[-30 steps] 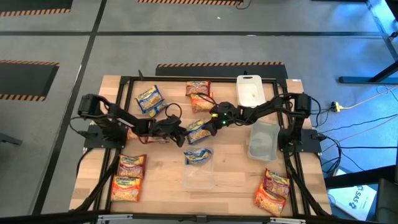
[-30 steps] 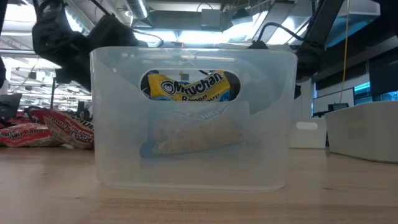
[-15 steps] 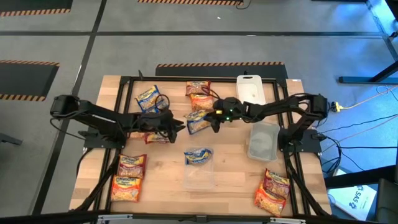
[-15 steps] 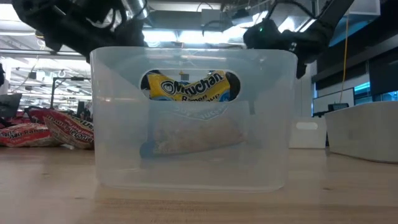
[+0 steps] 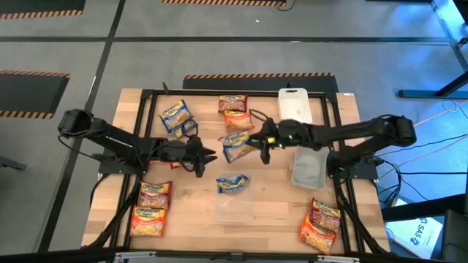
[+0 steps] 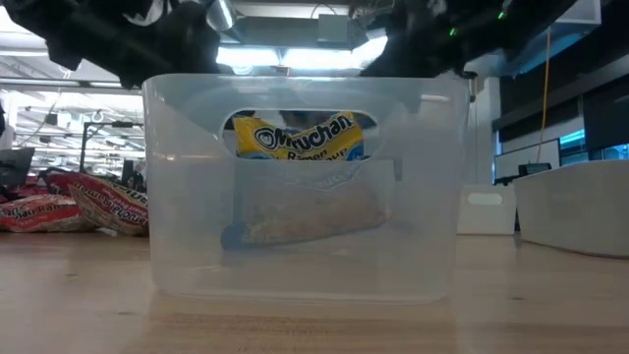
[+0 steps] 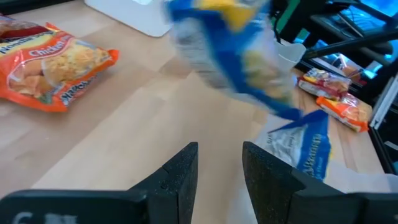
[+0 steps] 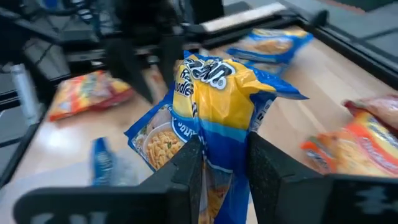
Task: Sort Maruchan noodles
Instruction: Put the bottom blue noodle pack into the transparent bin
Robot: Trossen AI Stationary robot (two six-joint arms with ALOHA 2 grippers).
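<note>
My right gripper (image 5: 256,143) is shut on a blue-and-yellow Maruchan noodle packet (image 5: 235,145) above the table's middle; the same packet (image 8: 217,99) fills the right wrist view. My left gripper (image 5: 210,155) hovers just left of it, open, and its wrist view shows nothing between its fingers (image 7: 221,171). Another blue-and-yellow packet (image 5: 232,183) lies inside a clear container (image 5: 234,206) near the front middle. More packets lie flat at the far left (image 5: 175,115), far middle (image 5: 235,111), near left (image 5: 151,207) and near right (image 5: 320,225). My right gripper pinches the packet between its two fingers (image 8: 189,165) at one end (image 8: 225,152). The fingers come from the table's right, slanting a little downward. The packet is lifted clear of the table and stands up from the fingers, crumpled where it is pinched.
A second clear container (image 5: 308,165) stands at the right under my right arm, and a white bin stands at the far right. In the low view the near container (image 6: 305,187) blocks most of the table.
My right gripper has risen and rolled, lifting the blue-and-yellow packet clear of the table. My left gripper has also risen, with nothing in it. In the low view both arms have climbed toward the picture's top.
</note>
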